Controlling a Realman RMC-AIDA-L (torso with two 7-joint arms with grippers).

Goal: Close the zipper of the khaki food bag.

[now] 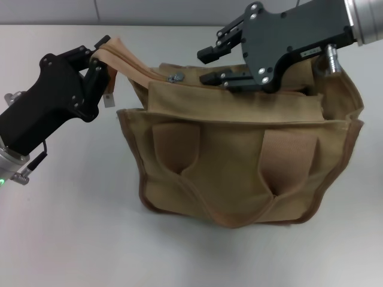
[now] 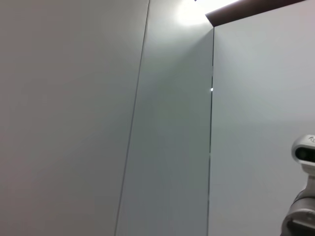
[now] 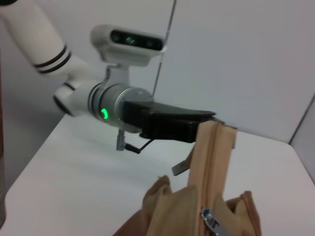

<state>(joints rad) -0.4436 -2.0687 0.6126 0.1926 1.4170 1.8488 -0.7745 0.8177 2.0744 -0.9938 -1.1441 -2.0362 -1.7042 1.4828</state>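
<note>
The khaki food bag [image 1: 239,167] stands on the white table, its one wide handle hanging in a loop down its front. My left gripper [image 1: 103,61] is shut on the bag's left end, holding the zipper [image 1: 133,64] tape raised and stretched to the left. The silver pull tab [image 1: 175,76] lies on the zipper near that end. My right gripper [image 1: 209,66] is open above the bag's top, its fingertips just right of the pull tab and apart from it. The right wrist view shows the left gripper [image 3: 209,129] clamped on the upright zipper [image 3: 211,167] with the pull tab [image 3: 212,220] below.
The white table [image 1: 66,239] runs around the bag to the left and front. A grey wall stands behind it. The left wrist view shows only wall panels [image 2: 172,147] and a piece of the robot's body [image 2: 302,196].
</note>
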